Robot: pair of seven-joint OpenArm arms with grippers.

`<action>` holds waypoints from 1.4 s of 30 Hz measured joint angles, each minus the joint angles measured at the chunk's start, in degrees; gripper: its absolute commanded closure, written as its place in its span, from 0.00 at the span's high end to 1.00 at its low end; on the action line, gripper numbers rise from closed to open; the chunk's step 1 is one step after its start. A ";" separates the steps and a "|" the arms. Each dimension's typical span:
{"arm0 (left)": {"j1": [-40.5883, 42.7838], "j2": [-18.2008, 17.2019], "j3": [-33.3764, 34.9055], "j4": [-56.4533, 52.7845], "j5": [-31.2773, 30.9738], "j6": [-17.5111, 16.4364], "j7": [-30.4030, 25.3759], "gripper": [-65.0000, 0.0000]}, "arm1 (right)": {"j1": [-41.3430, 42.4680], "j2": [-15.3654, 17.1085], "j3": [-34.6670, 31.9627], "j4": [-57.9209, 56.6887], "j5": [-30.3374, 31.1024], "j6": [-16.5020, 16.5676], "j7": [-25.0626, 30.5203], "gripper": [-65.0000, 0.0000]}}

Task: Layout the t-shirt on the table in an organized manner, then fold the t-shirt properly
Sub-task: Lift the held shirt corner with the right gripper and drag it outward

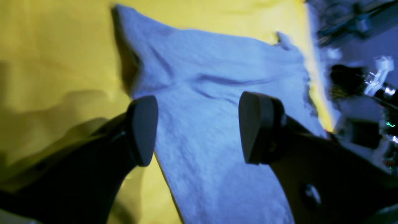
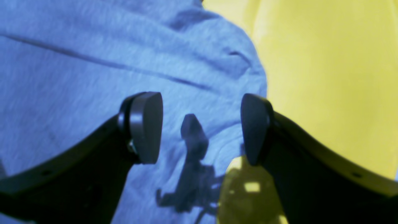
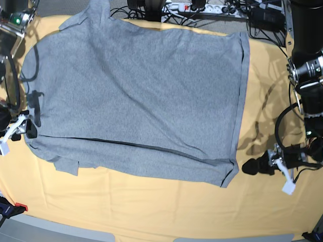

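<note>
The grey t-shirt (image 3: 136,85) lies spread on the yellow-orange table (image 3: 151,206), plain side up, with a strip folded over along its near edge. Its hem faces right and its collar end faces left. My left gripper (image 3: 251,167) hovers just off the shirt's near right corner. In the left wrist view this gripper (image 1: 199,129) is open, with shirt fabric (image 1: 217,93) and bare tablecloth below it. My right gripper (image 3: 29,130) sits at the shirt's left edge. It too is open (image 2: 200,127), above the fabric (image 2: 93,62), and nothing is held between its fingers.
Cables and a power strip (image 3: 202,7) run beyond the table's far edge. Arm hardware stands at the right (image 3: 308,70) and the far left (image 3: 12,20). One sleeve (image 3: 98,9) hangs past the far edge. Bare tablecloth stretches along the front.
</note>
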 measured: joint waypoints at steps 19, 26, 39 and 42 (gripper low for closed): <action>13.53 -7.67 -0.13 7.34 -10.82 -0.02 0.13 0.64 | -25.03 -9.60 24.68 11.13 24.57 1.64 -13.38 0.62; 16.06 -7.69 -0.15 10.75 -10.82 -0.02 0.31 0.64 | -32.39 -13.57 25.81 11.13 26.99 1.62 -13.31 0.62; 16.02 -7.69 -0.15 10.84 -10.82 -0.02 0.13 0.64 | -43.58 -15.41 28.50 11.13 32.22 1.62 -14.80 0.62; 16.04 -7.72 -0.15 10.84 -10.82 -0.02 0.15 0.64 | -44.87 -16.06 28.55 11.13 35.21 1.62 -15.47 0.62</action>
